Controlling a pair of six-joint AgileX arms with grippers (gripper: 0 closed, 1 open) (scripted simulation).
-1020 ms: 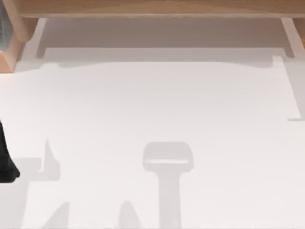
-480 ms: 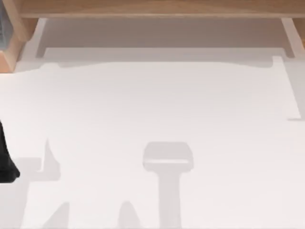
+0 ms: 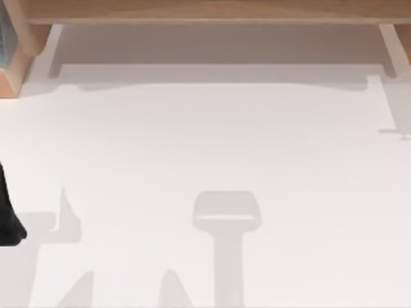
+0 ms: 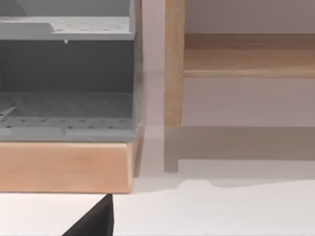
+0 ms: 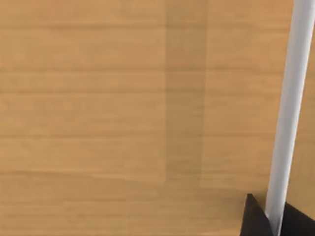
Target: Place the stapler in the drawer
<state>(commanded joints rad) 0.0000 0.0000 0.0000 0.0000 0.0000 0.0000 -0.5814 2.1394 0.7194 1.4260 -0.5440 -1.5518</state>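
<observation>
The stapler is out of view. A grey perforated drawer point(image 4: 66, 110) sits in a pale wooden housing point(image 4: 64, 167), with a grey shelf above it; in the top view that housing is at the far left corner point(image 3: 14, 70). My left gripper point(image 4: 93, 221) hangs just in front of the housing, and its arm is a black shape at the table's left edge point(image 3: 8, 221). My right gripper point(image 5: 275, 221) is close against a wooden panel point(image 5: 123, 113), its black tips beside a thin white bar point(image 5: 290, 108).
A long wooden beam point(image 3: 205, 11) spans the far side of the white table point(image 3: 205, 141), with a wooden post point(image 4: 173, 64) beside the drawer housing. Grey arm shadows lie on the near half of the table.
A thin shadow at the table's right edge has shifted toward the far side. The left arm and everything else stay put.
</observation>
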